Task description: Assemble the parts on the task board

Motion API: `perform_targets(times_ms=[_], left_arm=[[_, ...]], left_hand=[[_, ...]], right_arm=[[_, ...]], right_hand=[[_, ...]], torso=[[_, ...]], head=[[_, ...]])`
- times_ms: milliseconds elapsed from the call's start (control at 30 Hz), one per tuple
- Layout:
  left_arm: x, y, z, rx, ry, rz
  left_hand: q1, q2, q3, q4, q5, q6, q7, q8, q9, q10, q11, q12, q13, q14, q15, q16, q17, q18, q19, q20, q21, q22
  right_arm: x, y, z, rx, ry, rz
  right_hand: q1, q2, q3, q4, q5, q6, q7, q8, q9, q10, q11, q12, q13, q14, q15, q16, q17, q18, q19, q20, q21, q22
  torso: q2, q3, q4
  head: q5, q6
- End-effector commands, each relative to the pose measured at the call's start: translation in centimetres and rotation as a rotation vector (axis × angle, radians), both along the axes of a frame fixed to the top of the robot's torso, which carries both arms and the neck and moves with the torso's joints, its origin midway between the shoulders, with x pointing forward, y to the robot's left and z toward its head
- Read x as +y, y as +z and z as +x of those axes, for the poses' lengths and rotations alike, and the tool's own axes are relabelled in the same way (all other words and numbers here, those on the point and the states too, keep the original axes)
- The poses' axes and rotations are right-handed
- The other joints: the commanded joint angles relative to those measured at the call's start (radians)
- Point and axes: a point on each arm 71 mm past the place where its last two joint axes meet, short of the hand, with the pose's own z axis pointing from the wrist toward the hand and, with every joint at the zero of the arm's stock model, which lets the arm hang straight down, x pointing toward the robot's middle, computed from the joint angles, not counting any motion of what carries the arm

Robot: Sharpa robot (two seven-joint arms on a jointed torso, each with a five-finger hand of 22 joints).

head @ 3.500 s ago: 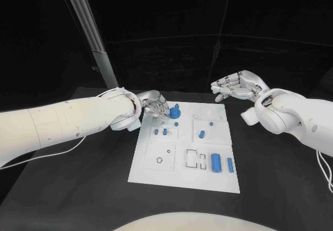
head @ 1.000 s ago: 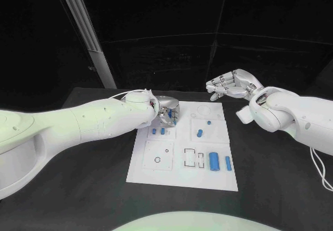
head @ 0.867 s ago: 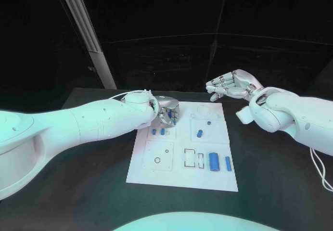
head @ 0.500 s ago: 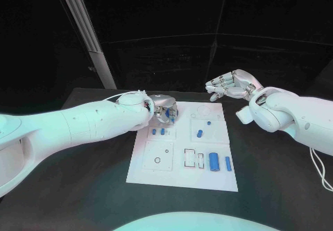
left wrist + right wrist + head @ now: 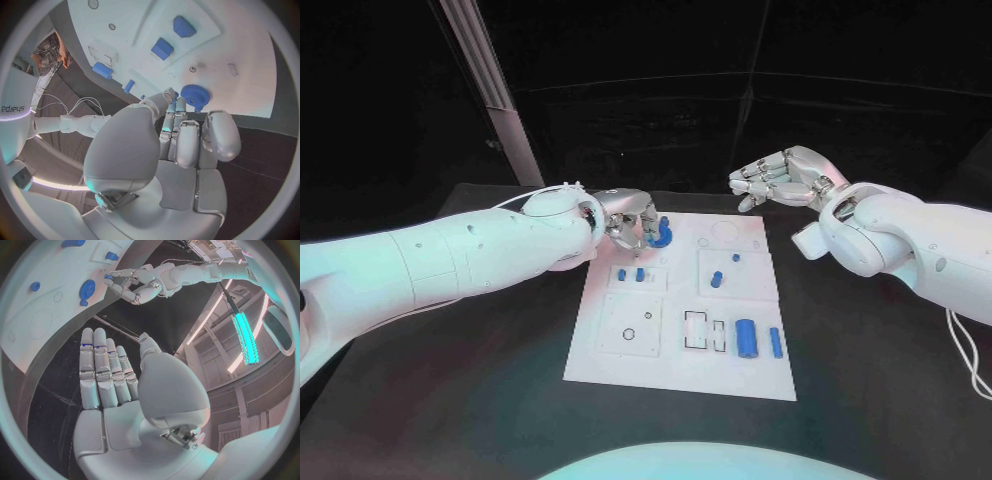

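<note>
While the left hand (image 5: 629, 226) is held over the far left corner of the task board (image 5: 625, 365), its fingertips (image 5: 170, 96) are seen just beside a blue gear (image 5: 659, 232) that stands on the board there. Whether the fingertips touch the gear or grip it cannot be told; in the left wrist view two fingers are curled in and the others reach with the thumb toward it, with the gear (image 5: 194, 95) just past their tips. The right hand (image 5: 783, 177) is held above the black surface (image 5: 473, 400) beyond the board's far right corner, well apart from the parts, its fingers loosely curled and apart, with nothing in them. In the right wrist view its fingers (image 5: 103, 367) are laid side by side and are empty. On the white board, two small blue blocks (image 5: 630, 273) are seen in the panel just nearer than the gear, a short blue peg (image 5: 715, 279) in the panel to their right, and a larger blue cylinder (image 5: 749, 339) with a slim blue bar (image 5: 776, 343) beside it toward the near right corner.
</note>
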Motion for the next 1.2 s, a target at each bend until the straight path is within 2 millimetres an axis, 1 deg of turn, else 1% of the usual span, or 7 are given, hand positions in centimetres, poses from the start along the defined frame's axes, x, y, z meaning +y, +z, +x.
perform_targets(times_ms=[33,133,267,367,567,833,1200], left_arm=[[0.7,0.2,0.0,0.021,0.025,-0.026],[1.4,0.2,-0.1,0.038,0.038,-0.027],[2.0,0.0,-0.2,0.057,0.051,-0.018],[2.3,-0.1,-0.1,0.068,0.065,-0.009],[2.8,-0.4,0.1,0.085,0.084,0.008],[2.7,-0.8,0.2,0.106,0.085,0.024],[2.3,-1.3,0.2,0.131,0.077,0.043]], left_hand=[[-0.011,-0.004,0.006,0.0,-0.005,0.01,-0.002,-0.007,-0.001,0.008,0.002,-0.006,-0.001,0.025,-0.004,0.004,-0.002,-0.007,0.005,-0.005,0.004,0.002],[-0.012,-0.004,0.007,0.0,-0.005,0.01,-0.002,-0.007,-0.001,0.008,0.002,-0.007,-0.001,0.026,-0.004,0.004,-0.002,-0.008,0.005,-0.005,0.004,0.002],[-0.017,-0.007,0.009,0.0,-0.005,0.01,-0.003,-0.01,-0.002,0.01,0.001,-0.011,-0.001,0.025,-0.004,0.004,-0.004,-0.007,0.005,-0.005,0.004,0.002],[-0.018,-0.009,0.01,-0.001,-0.005,0.009,-0.005,-0.012,-0.003,0.01,0.001,-0.013,-0.002,0.025,-0.004,0.003,-0.005,-0.008,0.005,-0.005,0.006,0.005],[-0.019,-0.01,0.011,-0.002,-0.005,0.01,-0.005,-0.012,-0.003,0.011,0.001,-0.014,-0.002,0.025,-0.005,0.003,-0.005,-0.008,0.005,-0.005,0.006,0.005],[-0.019,-0.01,0.011,-0.002,-0.005,0.01,-0.005,-0.012,-0.003,0.011,0.0,-0.014,-0.002,0.025,-0.005,0.003,-0.006,-0.008,0.005,-0.005,0.006,0.005],[-0.021,-0.011,0.012,-0.002,-0.005,0.012,-0.006,-0.013,-0.003,0.014,0.0,-0.015,-0.001,0.025,-0.005,0.002,-0.007,-0.008,0.005,-0.005,0.006,0.005]], right_arm=[[0.0,0.2,0.0,-0.008,0.008,0.002],[0.1,0.2,0.0,-0.007,0.008,0.002],[0.1,0.1,0.0,-0.007,0.009,0.002],[0.1,0.1,0.0,-0.006,0.009,0.002],[0.0,0.1,0.0,-0.006,0.009,0.002],[0.0,0.1,0.0,-0.006,0.009,0.002],[0.1,0.2,0.0,-0.006,0.01,0.002]], right_hand=[[-0.002,0.009,-0.005,0.002,0.007,-0.007,0.001,0.0,0.001,-0.006,0.0,0.003,0.001,-0.007,-0.002,-0.004,-0.002,0.005,0.0,0.009,-0.004,-0.001],[-0.002,0.009,-0.005,0.002,0.007,-0.007,0.001,0.0,0.001,-0.006,0.0,0.003,0.001,-0.007,-0.002,-0.004,-0.002,0.005,0.0,0.009,-0.004,-0.001],[-0.002,0.009,-0.005,0.002,0.007,-0.007,0.001,0.0,0.001,-0.006,0.0,0.003,0.001,-0.007,-0.002,-0.004,-0.002,0.005,0.0,0.009,-0.004,-0.001],[-0.002,0.009,-0.005,0.002,0.007,-0.007,0.001,0.0,0.001,-0.006,0.0,0.003,0.001,-0.007,-0.002,-0.004,-0.002,0.005,0.0,0.009,-0.004,-0.001],[-0.002,0.009,-0.005,0.002,0.007,-0.007,0.001,0.0,0.001,-0.006,0.0,0.003,0.001,-0.007,-0.002,-0.004,-0.002,0.005,0.0,0.009,-0.004,-0.001],[-0.002,0.009,-0.005,0.002,0.007,-0.007,0.001,0.0,0.001,-0.006,0.0,0.003,0.001,-0.007,-0.002,-0.004,-0.002,0.005,0.0,0.009,-0.004,-0.001],[-0.002,0.009,-0.005,0.002,0.007,-0.007,0.001,0.0,0.001,-0.006,0.0,0.003,0.001,-0.007,-0.002,-0.004,-0.002,0.005,0.0,0.009,-0.004,-0.001]], torso=[[0.001,0.0009,-0.0017],[0.002,0.0012,-0.0041],[0.002,0.0002,-0.002],[0.002,-0.0005,-0.0026],[0.002,0.0009,-0.0041],[0.003,0.0,-0.0035],[0.002,0.0003,-0.0041]], head=[[0.003,0.002],[0.006,0.005],[0.004,0.004],[0.005,0.002],[0.007,0.002],[0.007,0.0],[0.006,-0.002]])
